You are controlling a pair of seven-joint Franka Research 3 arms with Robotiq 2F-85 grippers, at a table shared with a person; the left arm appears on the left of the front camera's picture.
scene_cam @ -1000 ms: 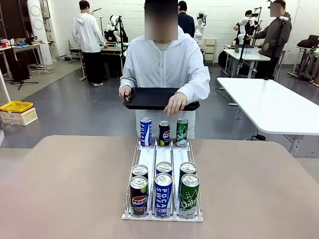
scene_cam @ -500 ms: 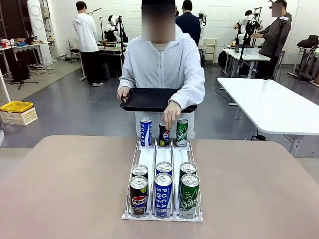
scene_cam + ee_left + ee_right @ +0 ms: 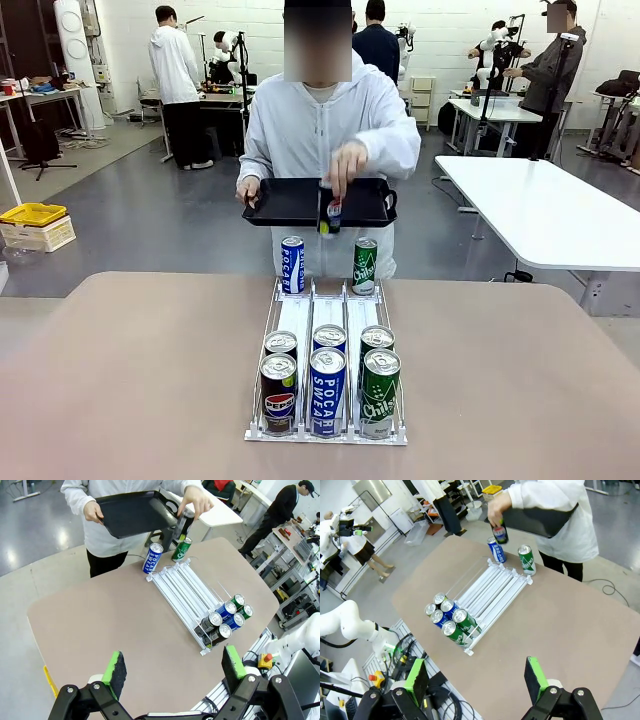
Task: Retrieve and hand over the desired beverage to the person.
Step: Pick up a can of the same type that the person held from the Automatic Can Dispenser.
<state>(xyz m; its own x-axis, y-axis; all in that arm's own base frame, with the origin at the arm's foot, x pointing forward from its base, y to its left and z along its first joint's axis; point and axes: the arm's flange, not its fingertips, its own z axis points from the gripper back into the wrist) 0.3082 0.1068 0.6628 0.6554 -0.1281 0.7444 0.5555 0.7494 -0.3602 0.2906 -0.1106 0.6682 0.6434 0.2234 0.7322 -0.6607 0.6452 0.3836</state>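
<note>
The person [image 3: 325,130] stands at the table's far side in a pale hooded sweatshirt. One hand holds a black tray [image 3: 285,200]. The other hand holds a dark Pepsi can [image 3: 333,212] in the air, in front of the tray. A white rack [image 3: 327,320] holds two rows of cans at its near end: Pepsi [image 3: 278,393], Pocari Sweat [image 3: 327,390] and a green can [image 3: 380,392] in front. My left gripper [image 3: 174,666] hangs open high above the table, nothing between its green pads. My right gripper [image 3: 476,677] is likewise open and empty, far from the rack [image 3: 490,587].
At the rack's far end stand a blue Pocari can [image 3: 292,265] and a green can [image 3: 365,266], with a gap between them. A white table [image 3: 550,215] stands at the right, beyond mine. Other people work at benches far behind. Brown tabletop lies bare on both sides of the rack.
The person's hand left the tray, came down on the middle can at the rack's far end and lifted it up to tray height. Neither gripper has changed.
</note>
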